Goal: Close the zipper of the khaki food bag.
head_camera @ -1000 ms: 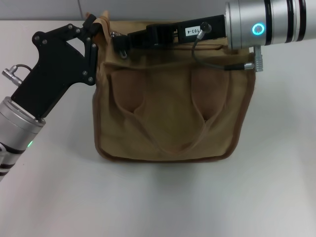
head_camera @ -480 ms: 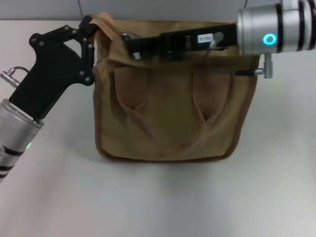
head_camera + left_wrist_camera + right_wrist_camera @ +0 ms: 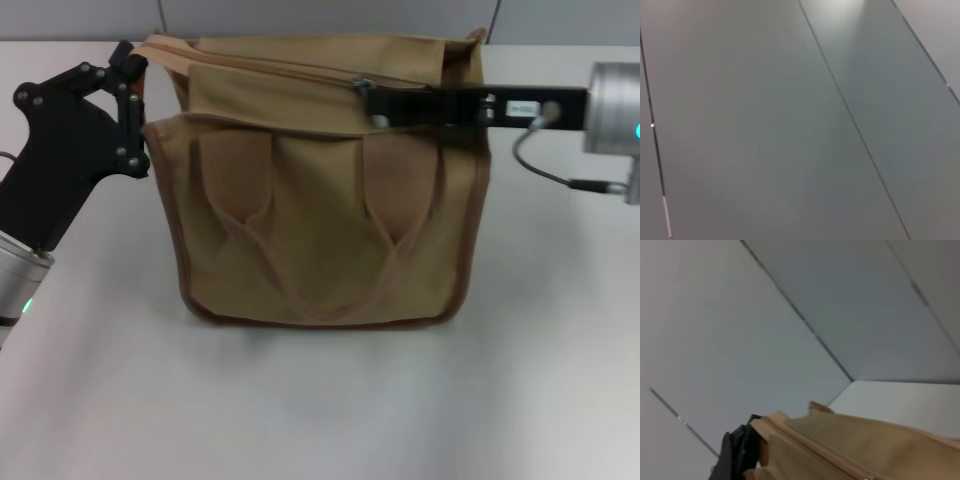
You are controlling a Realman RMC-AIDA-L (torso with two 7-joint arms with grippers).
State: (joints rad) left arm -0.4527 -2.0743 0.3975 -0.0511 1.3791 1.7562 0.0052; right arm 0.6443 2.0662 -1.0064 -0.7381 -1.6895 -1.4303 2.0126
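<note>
On the white table point(image 3: 320, 410) (grey panelled wall point(image 3: 765, 125) behind), both grippers' fingers grip the khaki food bag point(image 3: 320, 250).

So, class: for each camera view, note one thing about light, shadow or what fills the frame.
Head view: even light, soft shadow on the table under the khaki food bag. Left wrist view: only grey wall panels, a bright patch at one edge. Right wrist view: mostly wall, the bag's top edge close up.
</note>
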